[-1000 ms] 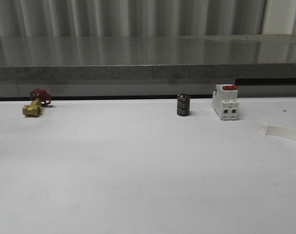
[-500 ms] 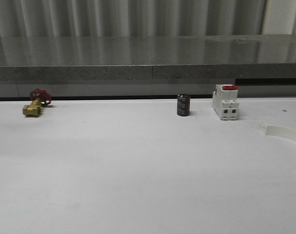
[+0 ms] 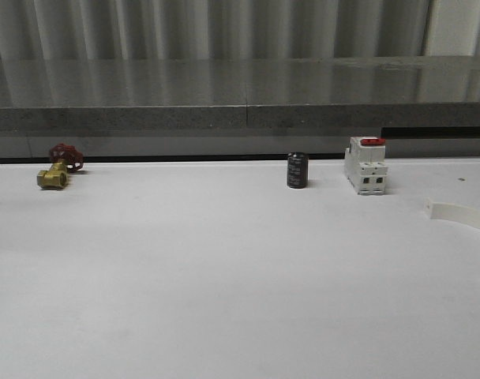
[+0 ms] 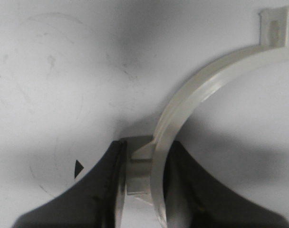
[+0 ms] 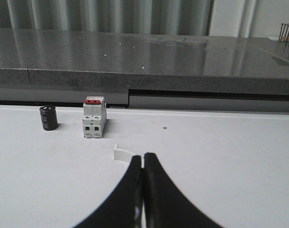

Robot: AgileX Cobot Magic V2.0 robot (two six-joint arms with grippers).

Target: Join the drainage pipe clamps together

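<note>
One white drainage pipe clamp [image 4: 197, 90] curves away from my left gripper [image 4: 147, 147], ending in a flat flange [image 4: 273, 28]. The left fingers are shut on its band and a small outer tab, over the white table. A second drainage pipe clamp [image 5: 123, 154] shows one end just beside my right gripper [image 5: 143, 156]. Its arc runs on behind the shut black fingers, where a thin white strip shows. In the front view this clamp [image 3: 461, 215] lies at the table's right edge.
Along the back of the table [image 3: 224, 276] stand a white breaker with a red top [image 3: 365, 166], a black cylinder [image 3: 297, 170] and, far left, a brass valve with a red handle [image 3: 57, 170]. A grey stone ledge [image 3: 240, 110] runs behind them.
</note>
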